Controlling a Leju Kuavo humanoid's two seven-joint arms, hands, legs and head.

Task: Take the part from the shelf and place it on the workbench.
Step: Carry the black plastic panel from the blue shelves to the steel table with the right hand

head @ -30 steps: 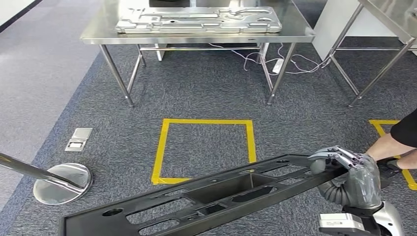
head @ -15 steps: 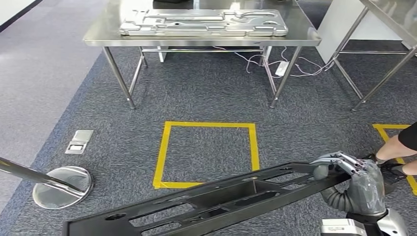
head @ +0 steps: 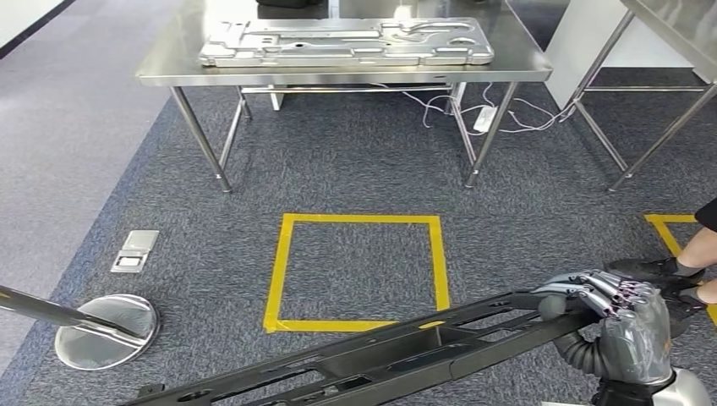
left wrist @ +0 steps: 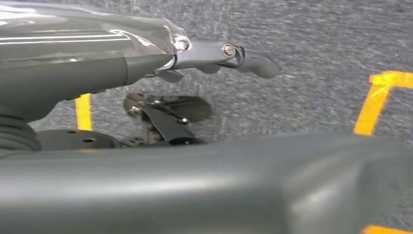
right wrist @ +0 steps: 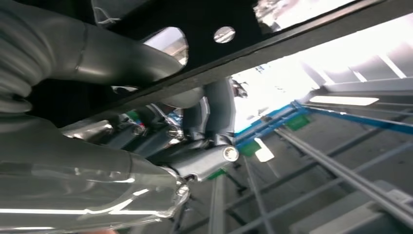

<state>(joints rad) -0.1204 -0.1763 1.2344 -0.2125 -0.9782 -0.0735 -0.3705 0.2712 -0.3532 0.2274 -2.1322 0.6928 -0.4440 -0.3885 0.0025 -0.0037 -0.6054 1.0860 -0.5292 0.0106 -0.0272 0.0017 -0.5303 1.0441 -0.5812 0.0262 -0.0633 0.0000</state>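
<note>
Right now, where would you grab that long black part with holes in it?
At its two ends, one hand each, because the long black slotted panel is wide and flat. The right hand grips the right end's edge, fingers over the top; the left hand sits by the other end.

You've got two long flat parts: one black slotted part [head: 397,351] and one silver stamped metal panel [head: 347,41]. Two steel tables: one workbench [head: 169,69] and a second one [head: 676,25] at far right. On the carpet: two yellow tape squares, one whole [head: 283,266] and one cut off [head: 668,228], plus one floor socket plate [head: 135,251], one round stand base [head: 106,331] and one power strip [head: 484,118].
</note>
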